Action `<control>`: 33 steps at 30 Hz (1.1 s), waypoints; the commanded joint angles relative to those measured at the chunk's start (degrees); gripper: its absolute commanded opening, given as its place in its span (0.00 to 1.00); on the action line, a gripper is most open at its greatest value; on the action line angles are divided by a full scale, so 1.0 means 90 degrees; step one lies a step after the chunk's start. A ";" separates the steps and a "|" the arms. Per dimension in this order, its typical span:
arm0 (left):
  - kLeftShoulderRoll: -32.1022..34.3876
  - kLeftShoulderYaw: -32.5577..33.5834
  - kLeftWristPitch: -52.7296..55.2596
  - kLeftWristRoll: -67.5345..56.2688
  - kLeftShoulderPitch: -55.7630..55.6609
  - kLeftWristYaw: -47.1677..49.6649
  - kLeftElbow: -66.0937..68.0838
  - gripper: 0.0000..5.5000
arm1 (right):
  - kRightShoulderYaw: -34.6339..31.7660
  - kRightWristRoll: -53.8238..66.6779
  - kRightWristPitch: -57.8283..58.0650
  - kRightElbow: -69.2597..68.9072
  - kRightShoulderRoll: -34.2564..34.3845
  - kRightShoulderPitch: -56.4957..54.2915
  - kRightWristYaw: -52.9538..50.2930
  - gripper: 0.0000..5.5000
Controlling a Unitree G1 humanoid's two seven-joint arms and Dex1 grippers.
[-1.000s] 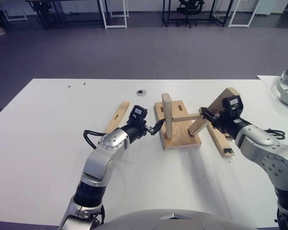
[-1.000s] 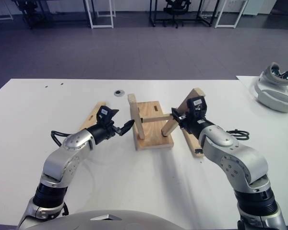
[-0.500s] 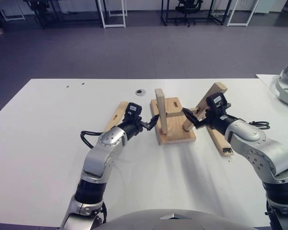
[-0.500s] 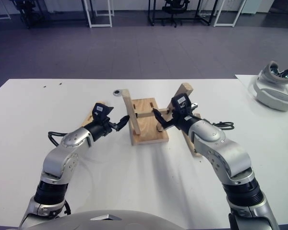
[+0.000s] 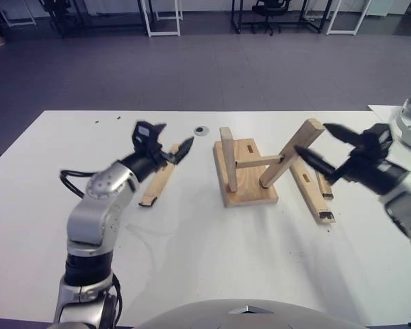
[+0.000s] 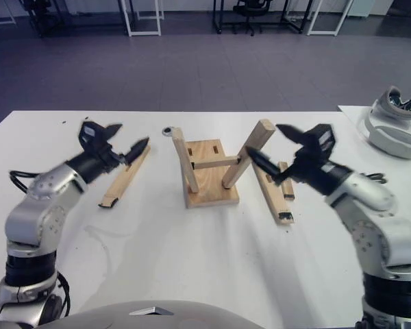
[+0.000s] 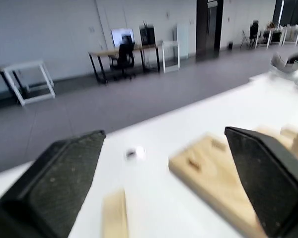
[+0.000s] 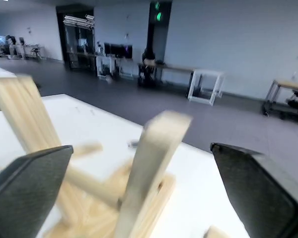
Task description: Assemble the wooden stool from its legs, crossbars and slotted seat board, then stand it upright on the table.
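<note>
On the white table (image 5: pixel 192 260) in front of you, both arms have just let go and pulled back. Half a second ago your left gripper (image 5: pixel 171 136) was right up by the upright leg (image 5: pixel 227 157). Your right gripper (image 5: pixel 312 137) was in close at the crossbar (image 5: pixel 259 162) and the leaning leg (image 5: pixel 291 154). Now both are lifted up off the table and moved out to the sides. Their fingers are spread wide and there is nothing in them. The left one hangs near the far end of the loose leg (image 5: pixel 159 179). The right one is just to the right of the leaning leg's top. So the stool is standing by itself, half made. I think this bit of fitting is over and you need a new piece next. The seat board (image 5: pixel 250 195) lies flat near the middle of the table. The upright leg stands on its left side and points straight up. The crossbar runs level from that leg across to the leaning leg. The leaning leg is not straight yet. Its long side goes from near the board's right edge up and out to your right, so it tips away from the board. I cannot tell if its foot is in a slot. The loose leg lies flat, with its long side running away from you. Another leg (image 5: pixel 312 195) lies flat just to the right of the board, waiting.
</note>
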 commanded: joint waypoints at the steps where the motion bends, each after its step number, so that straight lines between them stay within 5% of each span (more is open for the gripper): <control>1: -0.0459 0.0492 0.0131 -0.1505 -0.2205 0.0140 -0.0086 0.81 | -0.0288 0.1431 0.0320 0.1003 0.0159 -0.2803 -0.0522 0.94; 4: -0.0873 0.0051 0.0259 -0.1867 -0.2564 0.0164 0.0368 0.81 | 0.0689 0.0958 0.0722 0.1891 0.0822 -0.3701 -0.1266 0.94; 7: -0.1092 -0.0935 0.0379 -0.1354 -0.1769 0.0165 0.1512 0.81 | 0.1994 -0.0152 0.1306 0.2483 0.1147 -0.2841 -0.1679 0.94; 12: -0.0226 -0.2687 -0.0404 0.0313 -0.0633 -0.0429 0.2857 0.81 | 0.2245 -0.0232 0.1550 0.2053 0.1608 -0.2024 -0.1743 0.94; 16: -0.0143 -0.2185 -0.0698 0.0104 -0.1197 -0.0435 0.2808 0.81 | 0.1702 0.0113 0.1397 0.1798 0.1944 -0.2574 -0.1942 0.94; 21: -0.0040 -0.0492 -0.0615 -0.1144 -0.2130 -0.0368 0.2082 0.81 | 0.0770 -0.0251 0.0664 0.2846 0.1519 -0.3176 -0.1930 0.94; 24: 0.0647 0.0678 -0.0509 -0.1811 -0.2103 -0.0618 0.1687 0.81 | 0.1151 -0.1172 0.0189 0.3690 0.1348 -0.2714 -0.1564 0.94; 27: 0.1621 0.1187 -0.0443 -0.1718 -0.1093 -0.1305 0.1814 0.81 | 0.2452 -0.1696 -0.0123 0.2730 0.1515 -0.1710 -0.0537 0.94; 33: 0.3571 0.0031 -0.1756 0.0203 0.2332 -0.3454 0.1904 0.81 | 0.3932 -0.1114 0.0147 0.0234 0.1939 -0.1001 0.0722 0.94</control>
